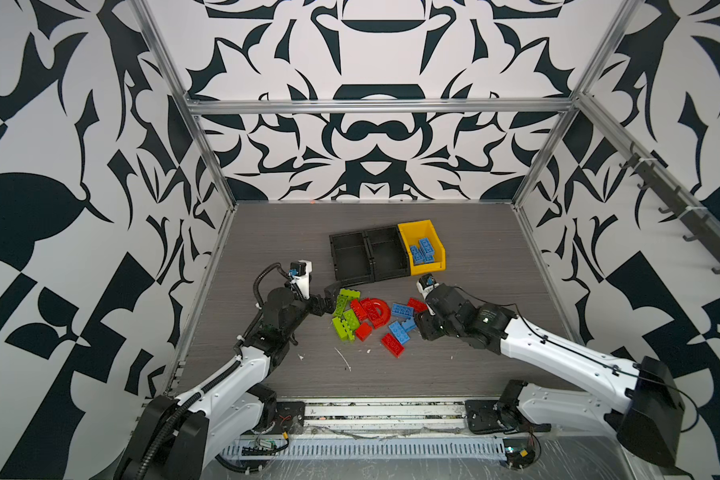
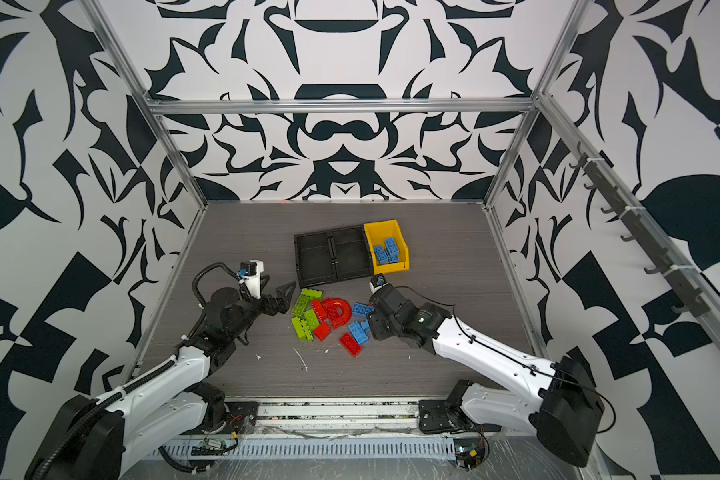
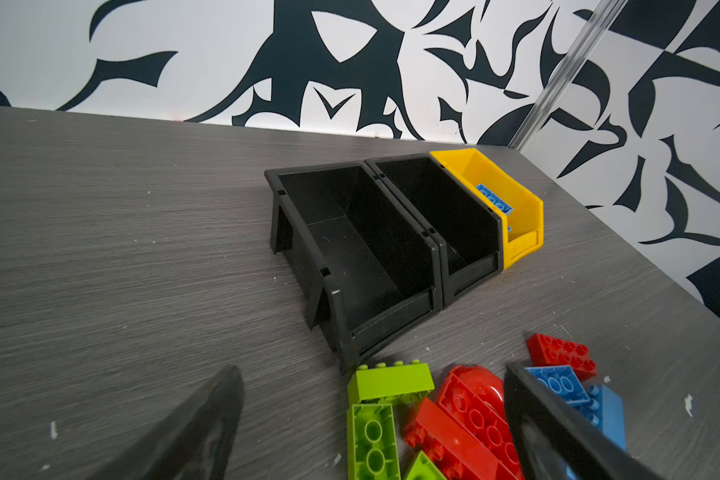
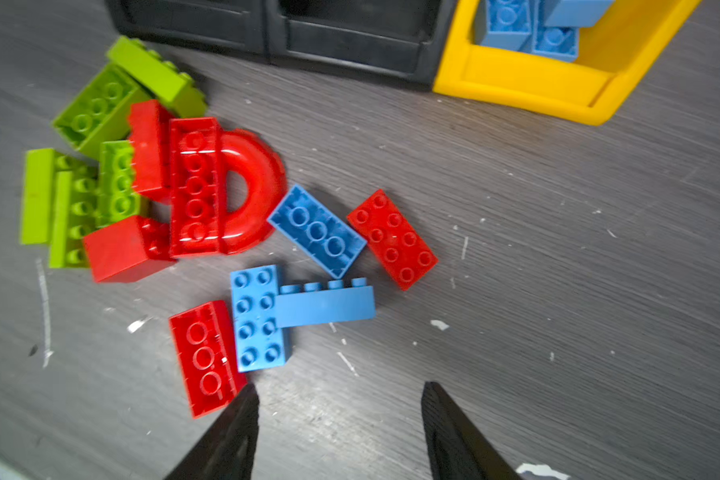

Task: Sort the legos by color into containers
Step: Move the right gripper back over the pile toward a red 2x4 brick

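In both top views the right gripper's fingers are hidden under its own wrist housing, which also covers part of a studded red brick (image 1: 416, 304) at the right edge of the loose pile. Its wrist view shows the right gripper (image 4: 337, 395) with jaws apart and only bare table (image 4: 558, 270) between them. One fingertip sits just beside an upturned red brick (image 4: 206, 357) that touches a light blue brick (image 4: 258, 318). In that view the frame edge cuts off the two black bins (image 4: 267, 29) and the yellow bin (image 4: 528, 87).

The left gripper (image 2: 285, 297) stands wide open and holds nothing, just left of the lime green bricks (image 1: 344, 309). In its wrist view one finger (image 3: 558, 428) covers part of the blue pieces on the table. The yellow bin's own near side wall hides part of its inside, so only a sliver of blue shows there.

The sorted blue bricks (image 1: 422, 249) lie piled in the yellow bin, overlapping too much to count. The red arch (image 1: 379, 311) lies mid-pile against other red pieces, green to its left and blue to its right. The whole pile lies on the table just in front of the bins. White scraps (image 1: 344, 359) lie nearer the arm bases.
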You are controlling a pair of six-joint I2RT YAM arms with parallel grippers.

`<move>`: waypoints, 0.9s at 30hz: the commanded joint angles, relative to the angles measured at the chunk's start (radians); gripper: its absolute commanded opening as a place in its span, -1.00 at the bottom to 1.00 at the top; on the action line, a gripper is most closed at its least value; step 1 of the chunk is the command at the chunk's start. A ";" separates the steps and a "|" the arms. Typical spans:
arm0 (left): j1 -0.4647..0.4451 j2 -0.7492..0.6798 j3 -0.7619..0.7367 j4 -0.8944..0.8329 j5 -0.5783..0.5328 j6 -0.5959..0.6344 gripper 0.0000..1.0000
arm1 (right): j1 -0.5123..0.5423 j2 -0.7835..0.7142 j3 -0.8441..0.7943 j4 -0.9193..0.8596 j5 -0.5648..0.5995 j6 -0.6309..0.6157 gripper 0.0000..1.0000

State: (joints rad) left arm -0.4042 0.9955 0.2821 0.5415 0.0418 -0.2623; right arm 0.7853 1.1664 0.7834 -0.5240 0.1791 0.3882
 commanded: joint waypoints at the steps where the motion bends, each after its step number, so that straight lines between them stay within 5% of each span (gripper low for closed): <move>1: -0.001 0.006 0.012 0.028 0.010 -0.006 1.00 | -0.121 0.053 0.056 0.006 -0.090 -0.047 0.22; 11: -0.002 -0.029 0.008 0.011 0.007 -0.004 1.00 | -0.249 0.258 0.123 0.069 -0.249 -0.131 0.17; 27: -0.002 0.005 0.017 0.017 0.024 -0.013 1.00 | -0.263 0.426 0.146 0.157 -0.222 -0.117 0.22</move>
State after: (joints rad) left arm -0.4042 1.0046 0.2821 0.5415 0.0528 -0.2657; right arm 0.5312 1.5784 0.9077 -0.3965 -0.0605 0.2588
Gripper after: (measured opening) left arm 0.999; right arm 0.610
